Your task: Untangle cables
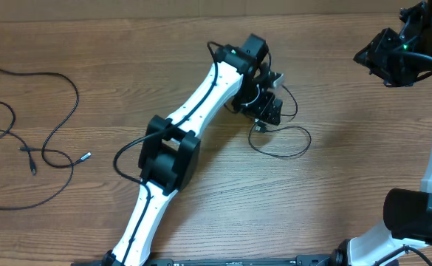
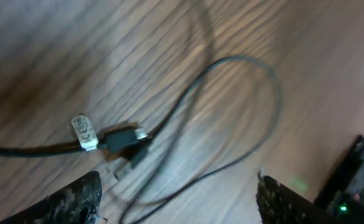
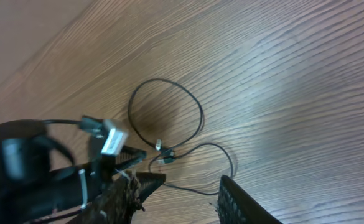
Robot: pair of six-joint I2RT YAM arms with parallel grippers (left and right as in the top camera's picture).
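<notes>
At the far left of the brown wood-grain table [image 1: 334,192], a long thin black cable [image 1: 66,89] lies in loose open curves. Its silver-tipped plug end [image 1: 86,156] is free and well apart from both arms.

The white-and-black left arm [image 1: 201,96] runs diagonally up to the centre. There a short thin black looped cable [image 1: 289,148] sits on the table below the left fingers [image 2: 76,199]. These stand wide apart with nothing between them. The wrist view shows the cable's small black plugs [image 2: 126,140] crossing beside a white paper label [image 2: 82,132].

Both cables look light and limp. They would probably slide easily on the smooth wood, and a pull at mid-loop would likely tighten it. A cord lying flat gives little to pinch, so the stiffer plug body, or the cord just behind it, seems the best hold.

At the top right, the right fingers [image 3: 244,199] are apart and empty, well away from the loop.

There is bare wood to the right of the loop and toward the near edge for drawing it out. The far edge is near behind the left wrist, and the left arm bars any sweep leftward.
</notes>
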